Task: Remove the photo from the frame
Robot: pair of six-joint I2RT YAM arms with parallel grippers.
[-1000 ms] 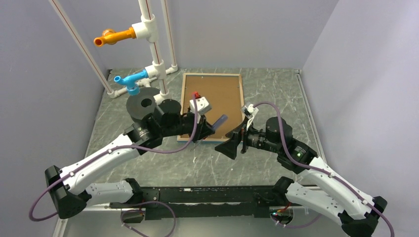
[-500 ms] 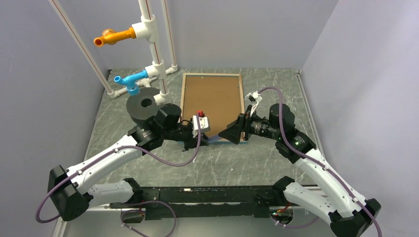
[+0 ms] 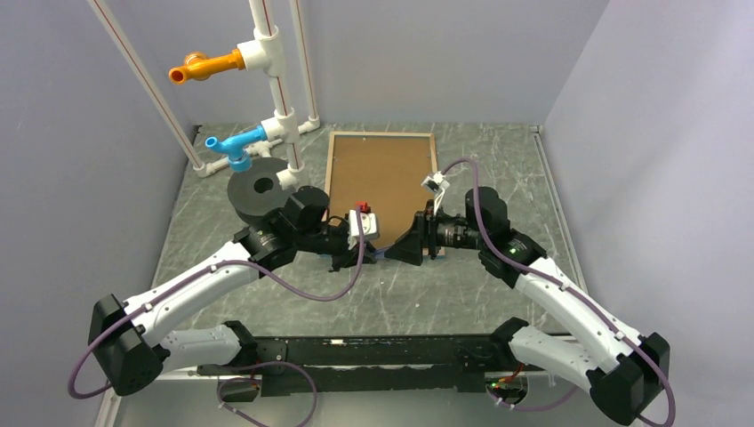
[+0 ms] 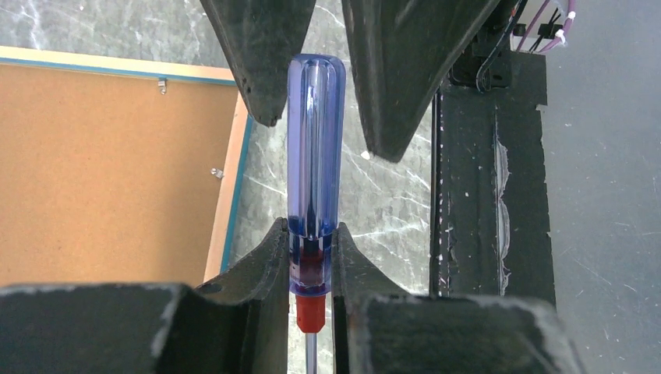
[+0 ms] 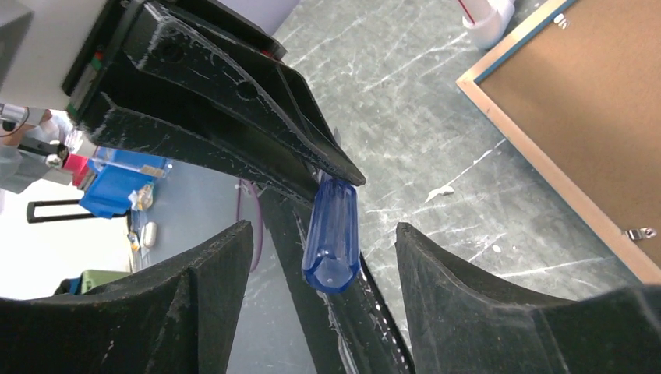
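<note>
Step (judged): tool handover | L gripper (image 4: 310, 243) clamps clear-blue-handled screwdriver (image 4: 316, 148) nr red collar | R gripper (image 5: 323, 230) wide open astride handle end | turquoise-edged rectangular frame (image 3: 382, 134) face-down on grey desk (image 3: 516, 178), brown backing board (image 3: 381, 182) up, photo hidden | next, prob.: R closes, L releases.

frame (image 4: 227, 195) face down on table (image 3: 498, 169), wood rim up, backing board (image 3: 381, 178) fitted

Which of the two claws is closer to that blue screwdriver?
Left. The left gripper is clamped on the screwdriver near its shaft; the right gripper is open, straddling the handle's end without touching.
</note>
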